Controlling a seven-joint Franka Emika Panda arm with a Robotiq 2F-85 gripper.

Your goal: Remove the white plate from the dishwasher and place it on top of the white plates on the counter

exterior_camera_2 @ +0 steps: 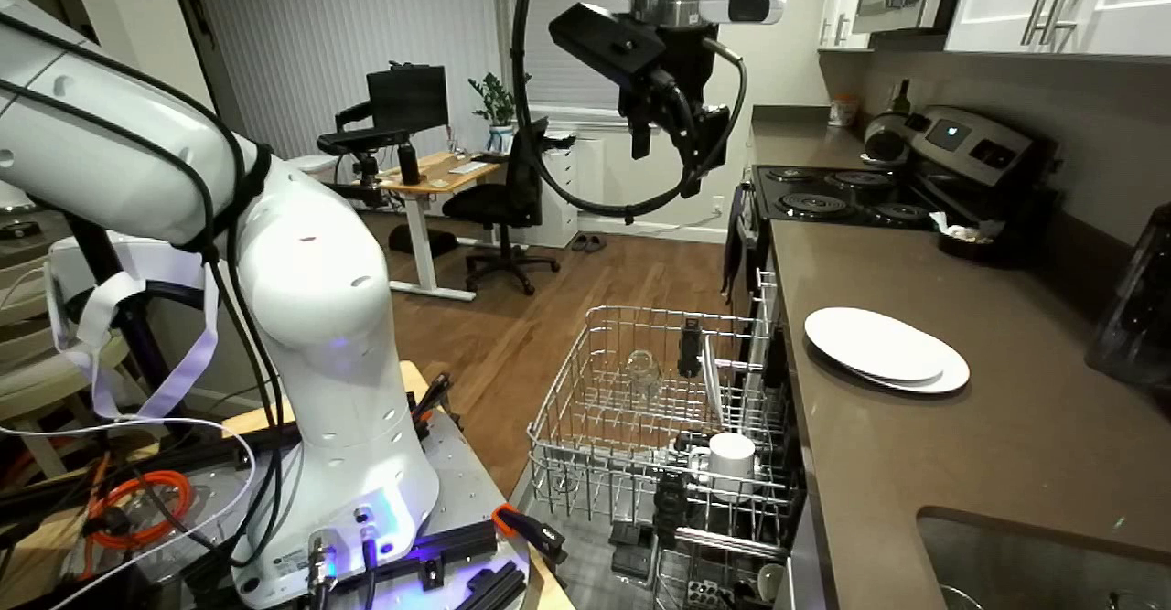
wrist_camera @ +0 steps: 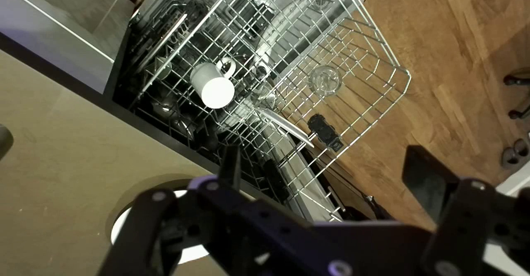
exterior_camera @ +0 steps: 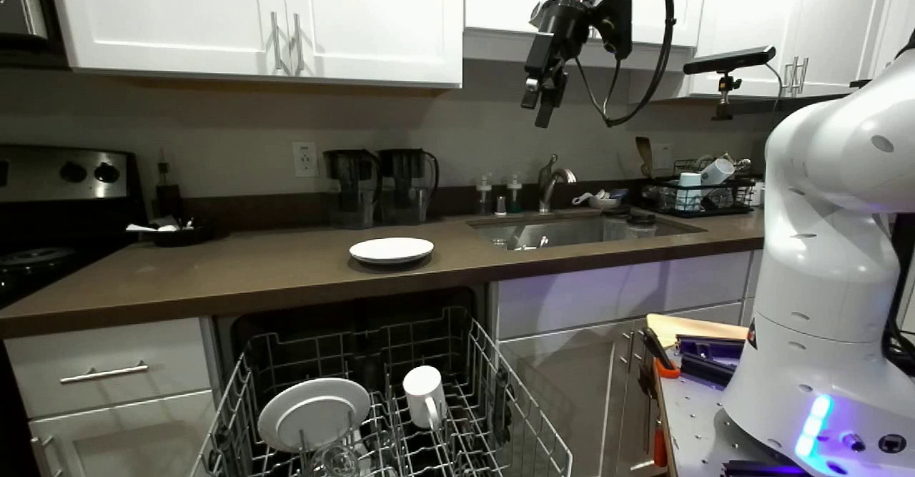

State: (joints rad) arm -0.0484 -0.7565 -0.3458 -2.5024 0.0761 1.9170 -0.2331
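Observation:
The white plate (exterior_camera: 314, 414) stands upright in the left part of the rack of the open dishwasher (exterior_camera: 357, 314). It shows edge-on in an exterior view (exterior_camera_2: 712, 377) and in the wrist view (wrist_camera: 285, 126). The white plates (exterior_camera: 391, 249) lie stacked on the counter (exterior_camera: 250, 269), the top one offset, as an exterior view shows (exterior_camera_2: 878, 345). In the wrist view the stack (wrist_camera: 190, 254) is partly hidden by my gripper. My gripper (exterior_camera: 537, 105) is open and empty, high above the counter and rack. It also shows in the wrist view (wrist_camera: 325, 156), fingers wide apart.
A white mug (exterior_camera: 424, 395) and a clear glass (wrist_camera: 325, 80) are in the rack. Two pitchers (exterior_camera: 407, 184) stand at the back of the counter. The sink (exterior_camera: 572, 230) and faucet (exterior_camera: 550, 184) are to one side, the stove (exterior_camera_2: 837, 194) beyond. Upper cabinets (exterior_camera: 372, 19) hang above.

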